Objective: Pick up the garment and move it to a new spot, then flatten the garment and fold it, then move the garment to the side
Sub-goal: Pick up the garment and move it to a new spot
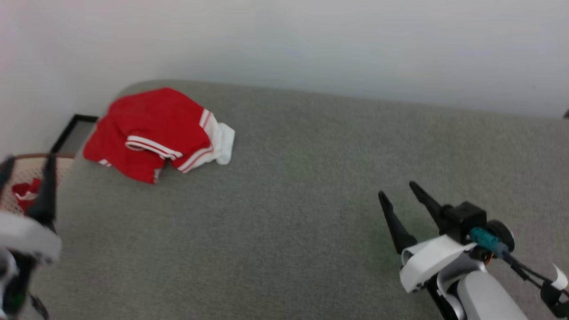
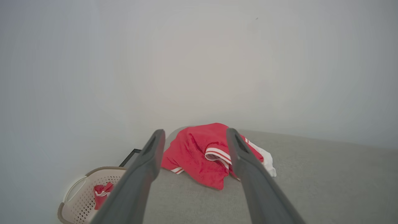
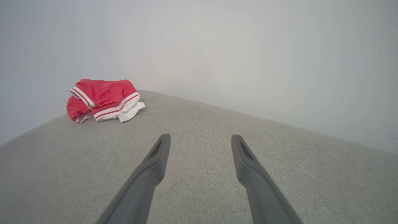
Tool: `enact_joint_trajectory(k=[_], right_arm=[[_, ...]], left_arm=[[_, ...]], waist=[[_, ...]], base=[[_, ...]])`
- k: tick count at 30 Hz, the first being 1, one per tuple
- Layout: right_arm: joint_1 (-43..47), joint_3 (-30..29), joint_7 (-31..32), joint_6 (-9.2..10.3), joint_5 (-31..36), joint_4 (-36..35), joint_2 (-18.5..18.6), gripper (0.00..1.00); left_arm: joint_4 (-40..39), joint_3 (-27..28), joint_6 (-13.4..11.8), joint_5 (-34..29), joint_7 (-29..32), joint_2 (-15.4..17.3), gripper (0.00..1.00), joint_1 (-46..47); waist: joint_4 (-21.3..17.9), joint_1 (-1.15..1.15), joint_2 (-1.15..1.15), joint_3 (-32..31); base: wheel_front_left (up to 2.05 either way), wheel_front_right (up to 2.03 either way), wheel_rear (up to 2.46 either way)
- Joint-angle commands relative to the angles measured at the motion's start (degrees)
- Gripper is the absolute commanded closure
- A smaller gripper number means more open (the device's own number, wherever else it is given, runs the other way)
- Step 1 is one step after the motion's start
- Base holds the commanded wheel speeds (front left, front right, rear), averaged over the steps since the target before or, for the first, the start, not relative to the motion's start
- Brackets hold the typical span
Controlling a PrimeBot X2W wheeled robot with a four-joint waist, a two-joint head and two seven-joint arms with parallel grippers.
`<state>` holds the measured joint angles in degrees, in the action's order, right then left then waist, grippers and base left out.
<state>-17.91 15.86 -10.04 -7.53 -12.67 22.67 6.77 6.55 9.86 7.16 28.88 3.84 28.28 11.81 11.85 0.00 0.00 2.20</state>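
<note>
Grey cushion (image 1: 311, 213) | garment (image 1: 153, 129) long axis left-right, white end right | left claw (image 2: 195, 133), right claw (image 1: 397, 190) spread, empty

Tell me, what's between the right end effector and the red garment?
Nothing: only bare grey fabric surface lies between the right end effector and the garment, plain in the head view.

- The red garment (image 1: 151, 129) lies crumpled at the far left corner of the grey fabric surface (image 1: 289, 200), its white bands and white lining turned toward the middle.
- The right hand (image 1: 395, 188) hovers low at the near right, dark fingers spread apart, well away from the garment.
- The left hand (image 1: 30, 158), blurred, stands at the left edge with its fingers apart.
- Behind it is a pale perforated basket (image 1: 24, 173) holding a red cloth (image 1: 26, 193).
- A white wall (image 1: 311, 44) rises beyond.
</note>
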Motion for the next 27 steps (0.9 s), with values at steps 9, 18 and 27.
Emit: enact_joint_trajectory(k=[9,18,27], right_arm=[[-4.14,-1.8,1.27,0.08,2.76,-5.39,0.6,0.0],[-5.45,-3.05,2.61,0.08,4.35,-10.06,1.08,0.0],[-6.29,-3.37,4.71,0.08,5.63,-14.52,0.95,0.0]], left_arm=[[11.24,-6.98,0.33,8.17,5.99,9.1,0.0,16.86],[21.92,-14.39,0.35,13.97,8.52,13.56,0.0,27.43],[33.35,-21.53,0.35,20.35,15.49,14.98,0.0,37.05]], waist=[[-7.2,0.0,0.0,14.63],[-9.59,0.0,0.0,21.5],[-10.54,0.0,0.0,27.08]], base=[[0.0,0.0,0.0],[0.0,0.0,0.0],[0.0,0.0,0.0]])
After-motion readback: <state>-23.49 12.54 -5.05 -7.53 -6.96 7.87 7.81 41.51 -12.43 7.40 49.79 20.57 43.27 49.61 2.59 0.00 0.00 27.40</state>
